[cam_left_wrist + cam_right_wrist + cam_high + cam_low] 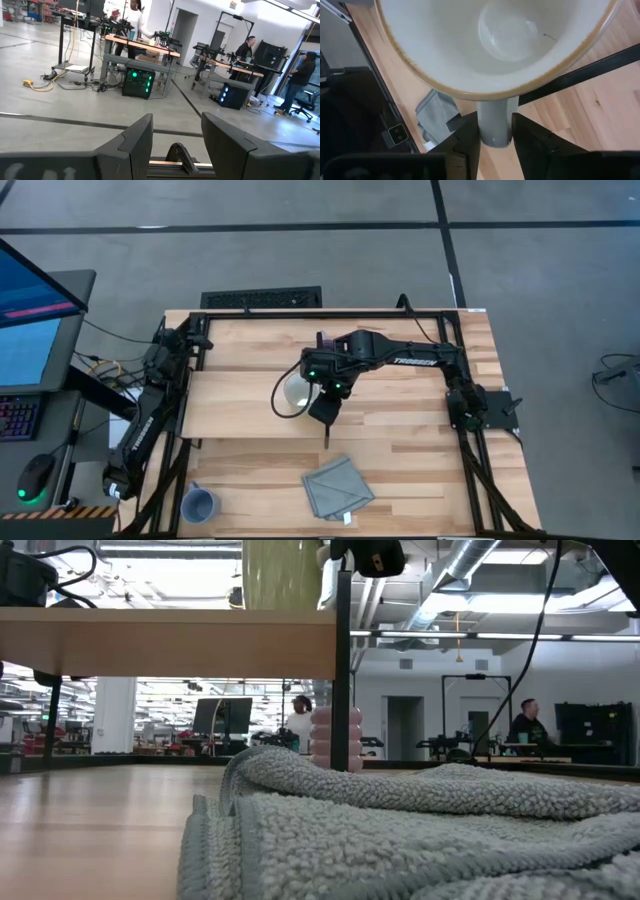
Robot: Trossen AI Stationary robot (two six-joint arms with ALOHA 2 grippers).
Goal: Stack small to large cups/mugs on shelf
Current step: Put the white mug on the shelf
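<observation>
The right gripper (494, 131) was over the right end of the shelf (240, 405), its two fingers (465, 135) pinching the grey handle of the white mug (495, 45). In the right wrist view the mug filled most of the picture: a cream inside, a thin brown rim, a small dark fleck on its inner wall. From above, the same mug (297, 390) showed only as a pale round shape half under the arm. The left gripper (176, 142) waited at the far left corner of the table (420, 470), pointed out into the room, its fingers (131, 145) apart with nothing between them.

Three mugs could be counted. The white one sat on the shelf in the right gripper. The blue-grey mug (199, 504) stood by the near left corner of the table, well apart from the shelf. The purple mug (326, 340) was mostly hidden by the right arm at the far side of the table; from table height it looked pale pink and ribbed (335, 738), partly behind the shelf's dark upright panel (343, 670).

One shelf, a light wood board, lay across the left half of the table. One grey-blue cloth (337, 486) lay folded near the front edge and blocked most of the low view.

Several people (245, 50) were at benches in the room beyond, too small to make out
</observation>
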